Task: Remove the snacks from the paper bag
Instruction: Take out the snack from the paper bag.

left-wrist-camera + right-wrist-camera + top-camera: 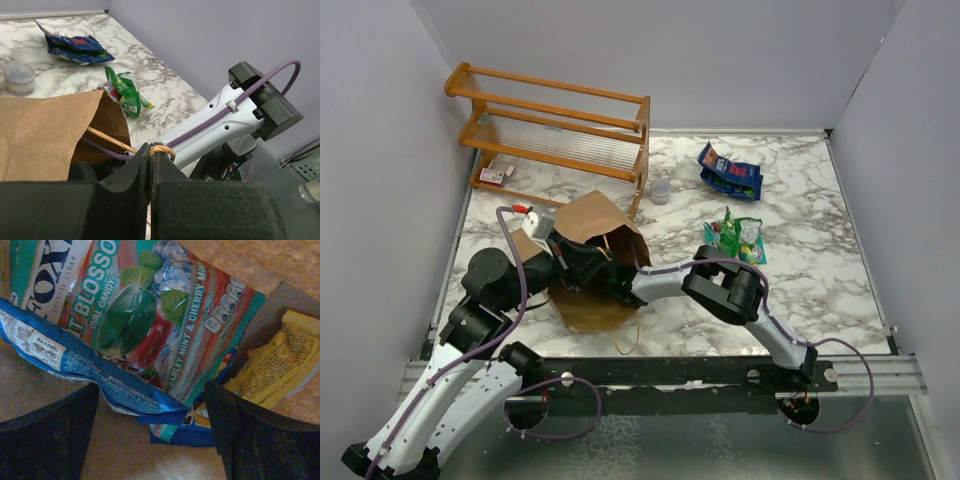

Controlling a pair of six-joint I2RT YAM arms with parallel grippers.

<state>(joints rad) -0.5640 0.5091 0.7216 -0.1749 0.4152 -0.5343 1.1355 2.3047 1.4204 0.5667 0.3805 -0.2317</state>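
The brown paper bag (pixel 588 232) lies on its side, mouth toward the right. My left gripper (pixel 578 268) is shut on the bag's twisted paper handle (pixel 163 150) at the mouth. My right arm (pixel 720 285) reaches into the bag; its gripper (pixel 150 432) is open inside, with its fingers (pixel 50 437) either side of a blue snack packet (pixel 85 372). A teal mint candy packet (pixel 145 310) and a yellow packet (pixel 287 362) lie beside it in the bag. A blue packet (pixel 730 172) and a green packet (pixel 738 236) lie out on the marble table.
An orange wooden rack (pixel 555 125) stands at the back left with a small red-and-white item (pixel 492 175) under it. A small clear cup (pixel 661 190) sits next to the rack. Grey walls close in the table on the left, back and right.
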